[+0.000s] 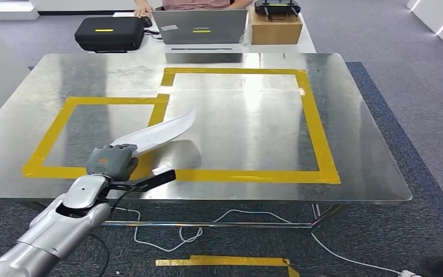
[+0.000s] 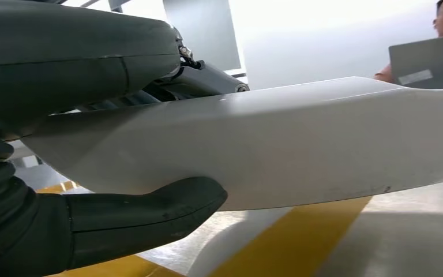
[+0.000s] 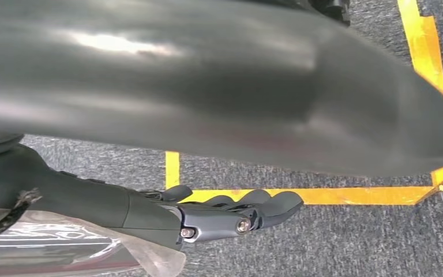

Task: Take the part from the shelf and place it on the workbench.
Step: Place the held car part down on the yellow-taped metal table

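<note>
Now, from my head view, my left hand [image 1: 112, 161] grips the white curved part [image 1: 160, 131] over the workbench [image 1: 357, 144] near its front edge, the left wrist view confirms the clasp, and my right hand [image 3: 219, 216] hangs empty, fingers loosely extended, so lowering and releasing comes next.

A shiny metal table [image 1: 352, 144] marked with yellow tape rectangles [image 1: 317, 133] stands on grey carpet [image 1: 415, 69], with a white desk [image 1: 306, 43] beyond carrying a laptop [image 1: 201, 26].
</note>
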You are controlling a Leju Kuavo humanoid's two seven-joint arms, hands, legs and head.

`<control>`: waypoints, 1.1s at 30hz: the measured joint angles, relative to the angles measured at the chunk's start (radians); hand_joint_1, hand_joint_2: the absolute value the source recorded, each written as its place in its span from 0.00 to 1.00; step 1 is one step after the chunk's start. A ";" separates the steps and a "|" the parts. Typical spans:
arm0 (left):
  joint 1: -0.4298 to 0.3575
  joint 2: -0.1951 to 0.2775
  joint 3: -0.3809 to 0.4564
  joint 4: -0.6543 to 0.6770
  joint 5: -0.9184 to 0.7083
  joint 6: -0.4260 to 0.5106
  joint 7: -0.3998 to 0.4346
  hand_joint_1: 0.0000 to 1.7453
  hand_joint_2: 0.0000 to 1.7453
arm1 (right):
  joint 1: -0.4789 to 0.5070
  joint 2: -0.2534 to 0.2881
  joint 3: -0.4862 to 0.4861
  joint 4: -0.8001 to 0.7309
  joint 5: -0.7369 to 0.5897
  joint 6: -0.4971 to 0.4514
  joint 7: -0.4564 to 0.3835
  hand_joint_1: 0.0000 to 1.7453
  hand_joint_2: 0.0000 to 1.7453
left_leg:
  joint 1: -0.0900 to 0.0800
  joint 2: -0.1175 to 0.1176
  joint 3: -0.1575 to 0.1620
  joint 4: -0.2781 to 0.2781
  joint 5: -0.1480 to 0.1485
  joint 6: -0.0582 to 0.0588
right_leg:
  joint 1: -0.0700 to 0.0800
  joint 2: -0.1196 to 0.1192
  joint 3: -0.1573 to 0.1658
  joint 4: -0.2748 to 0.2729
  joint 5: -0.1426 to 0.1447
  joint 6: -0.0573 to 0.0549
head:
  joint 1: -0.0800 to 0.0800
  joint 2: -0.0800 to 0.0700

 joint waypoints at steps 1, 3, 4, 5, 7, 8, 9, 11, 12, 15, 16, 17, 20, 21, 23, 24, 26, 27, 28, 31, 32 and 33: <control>-0.004 0.003 0.000 0.009 -0.005 -0.004 0.007 1.00 1.00 | 0.001 -0.001 0.004 0.000 -0.007 -0.001 0.000 0.00 0.00 | 0.000 0.000 0.000 0.000 0.000 0.000 | 0.000 0.000 0.000 0.000 0.000 0.000 | 0.000 0.000; -0.010 0.011 0.000 0.025 -0.016 -0.012 0.019 1.00 1.00 | 0.004 -0.003 0.010 -0.001 -0.019 -0.002 0.003 0.00 0.00 | 0.000 0.000 0.000 0.000 0.000 0.000 | 0.000 0.000 0.000 0.000 0.000 0.000 | 0.000 0.000; -0.012 0.016 0.000 0.032 -0.021 -0.017 0.025 1.00 1.00 | 0.007 -0.003 0.013 -0.003 -0.024 -0.002 0.006 0.00 0.00 | 0.000 0.000 0.000 0.000 0.000 0.000 | 0.000 0.000 0.000 0.000 0.000 0.000 | 0.000 0.000; -0.015 0.022 0.001 0.038 -0.026 -0.023 0.031 1.00 1.00 | 0.009 -0.004 0.016 -0.007 -0.028 -0.002 0.010 0.00 0.00 | 0.000 0.000 0.000 0.000 0.000 0.000 | 0.000 0.000 0.000 0.000 0.000 0.000 | 0.000 0.000; -0.017 0.035 0.005 0.047 -0.036 -0.031 0.044 1.00 1.00 | 0.016 -0.004 0.023 -0.015 -0.035 -0.002 0.016 0.00 0.00 | 0.000 0.000 0.000 0.000 0.000 0.000 | 0.000 0.000 0.000 0.000 0.000 0.000 | 0.000 0.000; -0.018 0.043 0.008 0.052 -0.040 -0.032 0.049 1.00 1.00 | 0.019 -0.004 0.026 -0.017 -0.038 -0.002 0.017 0.00 0.00 | 0.000 0.000 0.000 0.000 0.000 0.000 | 0.000 0.000 0.000 0.000 0.000 0.000 | 0.000 0.000; -0.019 0.051 0.011 0.058 -0.044 -0.033 0.052 1.00 1.00 | 0.021 -0.004 0.028 -0.018 -0.041 -0.002 0.017 0.00 0.00 | 0.000 0.000 0.000 0.000 0.000 0.000 | 0.000 0.000 0.000 0.000 0.000 0.000 | 0.000 0.000; -0.020 0.065 0.020 0.071 -0.049 -0.031 0.054 1.00 1.00 | 0.024 -0.005 0.030 -0.018 -0.045 -0.005 0.014 0.00 0.00 | 0.000 0.000 0.000 0.000 0.000 0.000 | 0.000 0.000 0.000 0.000 0.000 0.000 | 0.000 0.000; -0.021 0.071 0.024 0.077 -0.051 -0.029 0.054 1.00 1.00 | 0.024 -0.005 0.032 -0.018 -0.047 -0.008 0.011 0.00 0.00 | 0.000 0.000 0.000 0.000 0.000 0.000 | 0.000 0.000 0.000 0.000 0.000 0.000 | 0.000 0.000; -0.023 0.081 0.034 0.091 -0.062 -0.024 0.054 1.00 1.00 | 0.023 -0.007 0.039 -0.018 -0.053 -0.014 0.007 0.00 0.00 | 0.000 0.000 0.000 0.000 0.000 0.000 | 0.000 0.000 0.000 0.000 0.000 0.000 | 0.000 0.000; -0.023 0.083 0.036 0.093 -0.066 -0.024 0.054 1.00 1.00 | 0.023 -0.008 0.043 -0.018 -0.054 -0.015 0.008 0.00 0.00 | 0.000 0.000 0.000 0.000 0.000 0.000 | 0.000 0.000 0.000 0.000 0.000 0.000 | 0.000 0.000; -0.023 0.084 0.038 0.096 -0.069 -0.025 0.055 1.00 1.00 | 0.023 -0.008 0.046 -0.018 -0.055 -0.016 0.009 0.00 0.00 | 0.000 0.000 0.000 0.000 0.000 0.000 | 0.000 0.000 0.000 0.000 0.000 0.000 | 0.000 0.000; -0.023 0.085 0.040 0.103 -0.078 -0.022 0.055 0.25 1.00 | 0.025 -0.011 0.055 -0.018 -0.060 -0.017 0.010 0.00 0.00 | 0.000 0.000 0.000 0.000 0.000 0.000 | 0.000 0.000 0.000 0.000 0.000 0.000 | 0.000 0.000; -0.022 0.085 0.040 0.105 -0.080 -0.018 0.055 0.00 1.00 | 0.025 -0.012 0.057 -0.018 -0.062 -0.018 0.009 0.00 0.00 | 0.000 0.000 0.000 0.000 0.000 0.000 | 0.000 0.000 0.000 0.000 0.000 0.000 | 0.000 0.000; -0.020 0.085 0.040 0.110 -0.082 -0.008 0.053 0.00 1.00 | 0.025 -0.013 0.060 -0.018 -0.065 -0.020 0.008 0.00 0.00 | 0.000 0.000 0.000 0.000 0.000 0.000 | 0.000 0.000 0.000 0.000 0.000 0.000 | 0.000 0.000; -0.018 0.085 0.040 0.111 -0.082 -0.002 0.052 0.00 1.00 | 0.025 -0.013 0.061 -0.018 -0.067 -0.021 0.007 0.00 0.00 | 0.000 0.000 0.000 0.000 0.000 0.000 | 0.000 0.000 0.000 0.000 0.000 0.000 | 0.000 0.000; -0.016 0.085 0.040 0.112 -0.081 0.009 0.049 0.00 1.00 | 0.024 -0.014 0.063 -0.018 -0.070 -0.023 0.006 0.00 0.00 | 0.000 0.000 0.000 0.000 0.000 0.000 | 0.000 0.000 0.000 0.000 0.000 0.000 | 0.000 0.000; -0.015 0.084 0.040 0.113 -0.078 0.012 0.047 0.00 1.00 | 0.024 -0.014 0.065 -0.018 -0.071 -0.024 0.006 0.00 0.00 | 0.000 0.000 0.000 0.000 0.000 0.000 | 0.000 0.000 0.000 0.000 0.000 0.000 | 0.000 0.000; -0.013 0.083 0.041 0.113 -0.073 0.013 0.043 0.00 1.00 | 0.024 -0.014 0.068 -0.018 -0.072 -0.024 0.007 0.00 0.00 | 0.000 0.000 0.000 0.000 0.000 0.000 | 0.000 0.000 0.000 0.000 0.000 0.000 | 0.000 0.000; -0.010 0.082 0.046 0.113 -0.055 0.015 0.029 0.00 0.25 | 0.027 -0.015 0.077 -0.018 -0.077 -0.024 0.008 0.00 0.00 | 0.000 0.000 0.000 0.000 0.000 0.000 | 0.000 0.000 0.000 0.000 0.000 0.000 | 0.000 0.000; -0.010 0.081 0.048 0.112 -0.053 0.014 0.025 0.00 0.00 | 0.027 -0.015 0.079 -0.018 -0.078 -0.025 0.009 0.00 0.00 | 0.000 0.000 0.000 0.000 0.000 0.000 | 0.000 0.000 0.000 0.000 0.000 0.000 | 0.000 0.000; -0.011 0.081 0.050 0.111 -0.051 0.014 0.023 0.00 0.00 | 0.027 -0.016 0.081 -0.018 -0.080 -0.025 0.010 0.00 0.00 | 0.000 0.000 0.000 0.000 0.000 0.000 | 0.000 0.000 0.000 0.000 0.000 0.000 | 0.000 0.000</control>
